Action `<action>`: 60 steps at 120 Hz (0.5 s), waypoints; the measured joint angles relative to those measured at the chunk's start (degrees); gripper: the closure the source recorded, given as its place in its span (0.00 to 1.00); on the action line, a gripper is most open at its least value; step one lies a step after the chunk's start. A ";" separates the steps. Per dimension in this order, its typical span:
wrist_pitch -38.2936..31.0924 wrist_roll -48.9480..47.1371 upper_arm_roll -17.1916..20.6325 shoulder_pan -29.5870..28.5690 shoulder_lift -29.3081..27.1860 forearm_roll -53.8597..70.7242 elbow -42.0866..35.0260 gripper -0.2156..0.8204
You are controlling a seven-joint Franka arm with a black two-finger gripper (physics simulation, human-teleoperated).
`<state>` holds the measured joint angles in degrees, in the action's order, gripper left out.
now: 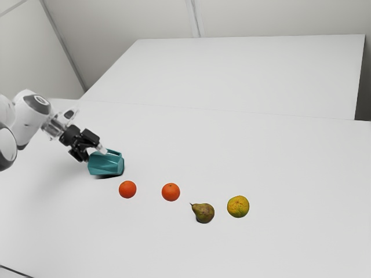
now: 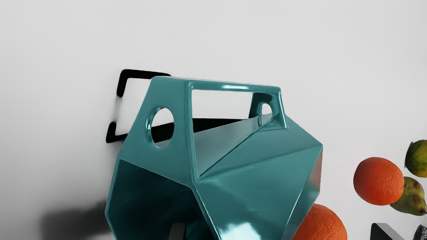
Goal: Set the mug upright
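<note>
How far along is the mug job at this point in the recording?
Done: the hand has reached the mug, one fingertip at its mouth, the other beyond its base.
In hand: nothing gripped; the fingers stand open, a gap showing between the far one and the mug.
Left: the mug lies on its side, handle up, so gripping, turning it upright and releasing likely remain.

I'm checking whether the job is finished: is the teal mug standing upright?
No, the teal mug is tipped on its side, with its handle uppermost.
</note>
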<state>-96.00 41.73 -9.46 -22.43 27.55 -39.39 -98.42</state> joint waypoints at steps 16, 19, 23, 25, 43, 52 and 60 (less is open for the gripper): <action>0.41 1.13 -0.66 -0.30 -0.05 -3.54 -2.41 0.25; 0.45 1.29 -0.72 -0.35 -0.10 -4.00 -2.70 0.28; 0.50 1.48 -0.83 -0.39 -0.14 -4.54 -2.93 0.33; 0.53 1.58 -1.00 -0.45 -0.17 -4.77 -3.01 0.36; 0.87 2.34 -2.15 -0.84 -0.61 -5.91 -3.19 0.67; 1.17 2.66 -2.34 -0.84 -0.95 -6.24 -3.19 0.77; 1.45 2.90 -2.38 -0.67 -1.15 -6.51 -3.19 0.82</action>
<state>-94.55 44.63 -11.84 -23.10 26.40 -45.89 -101.61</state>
